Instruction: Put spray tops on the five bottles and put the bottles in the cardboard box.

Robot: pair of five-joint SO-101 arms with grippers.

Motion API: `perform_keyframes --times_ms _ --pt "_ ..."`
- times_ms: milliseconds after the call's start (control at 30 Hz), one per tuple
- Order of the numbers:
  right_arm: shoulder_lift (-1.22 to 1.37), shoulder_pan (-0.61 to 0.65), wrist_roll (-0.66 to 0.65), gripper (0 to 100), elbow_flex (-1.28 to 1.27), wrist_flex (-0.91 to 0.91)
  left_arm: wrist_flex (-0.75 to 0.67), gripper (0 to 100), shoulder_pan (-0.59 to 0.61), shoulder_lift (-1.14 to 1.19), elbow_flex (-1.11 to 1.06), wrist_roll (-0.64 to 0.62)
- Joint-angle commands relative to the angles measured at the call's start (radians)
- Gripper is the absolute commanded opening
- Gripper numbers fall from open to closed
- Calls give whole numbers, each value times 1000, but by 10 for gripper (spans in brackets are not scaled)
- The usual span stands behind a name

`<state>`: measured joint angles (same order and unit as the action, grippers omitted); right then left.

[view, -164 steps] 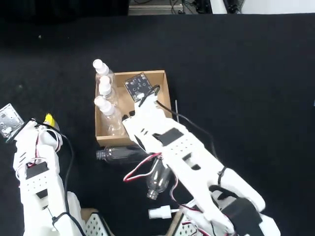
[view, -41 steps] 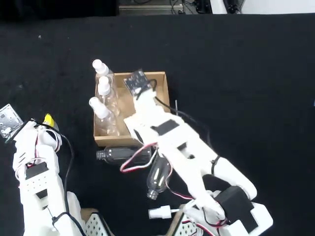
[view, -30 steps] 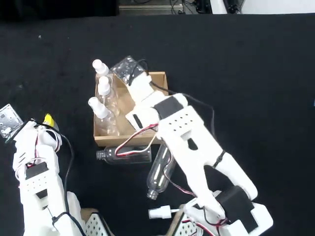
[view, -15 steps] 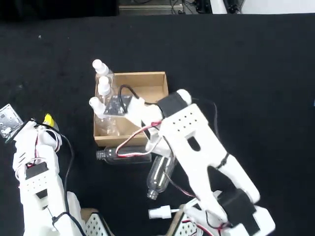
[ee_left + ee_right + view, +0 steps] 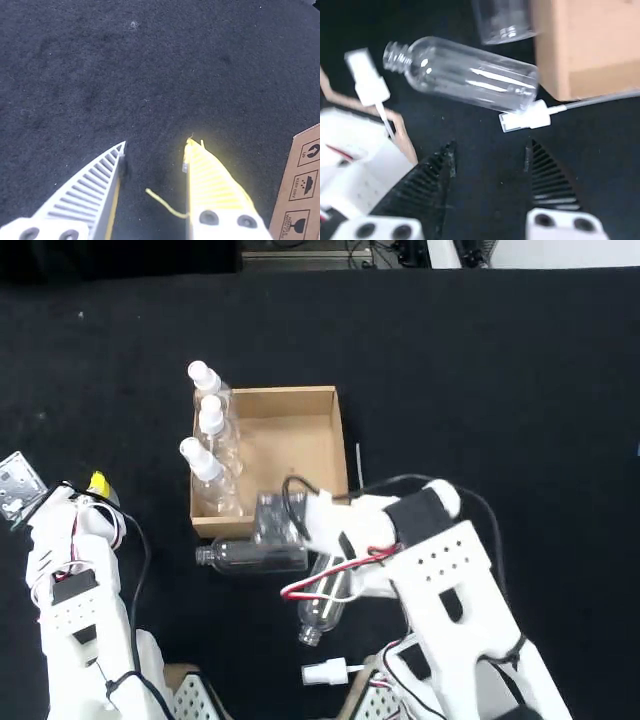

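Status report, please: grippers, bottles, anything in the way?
Left gripper open, empty. Right gripper open by a lying uncapped bottle. Three capped bottles stand in the cardboard box. Loose spray tops nearby.

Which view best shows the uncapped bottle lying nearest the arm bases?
The right wrist view: the bottle lies whole and unblocked, open neck clear. The high view shows it partly under the right arm. The left wrist view faces tablecloth beside the box.
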<state>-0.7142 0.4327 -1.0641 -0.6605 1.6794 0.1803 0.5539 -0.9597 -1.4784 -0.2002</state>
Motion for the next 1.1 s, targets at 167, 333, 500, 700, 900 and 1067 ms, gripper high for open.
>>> perform_keyframes --times_ms 167,333,500,700,900,1067 --pt "-45 -32 -542 184 -143 -6 -21 163 8 -20 15 2" --pt "-45 -29 -559 184 -228 -155 -21 163 10 -20 15 2" --pt "-45 14 -560 184 -260 -219 -21 163 10 -20 15 2" --pt "-44 80 -555 184 -269 -265 -21 163 10 -20 15 2" --pt "-45 84 -555 184 -400 -427 -21 163 10 -20 15 2" --pt "-48 84 -555 184 -484 -505 -21 163 8 -20 16 2"
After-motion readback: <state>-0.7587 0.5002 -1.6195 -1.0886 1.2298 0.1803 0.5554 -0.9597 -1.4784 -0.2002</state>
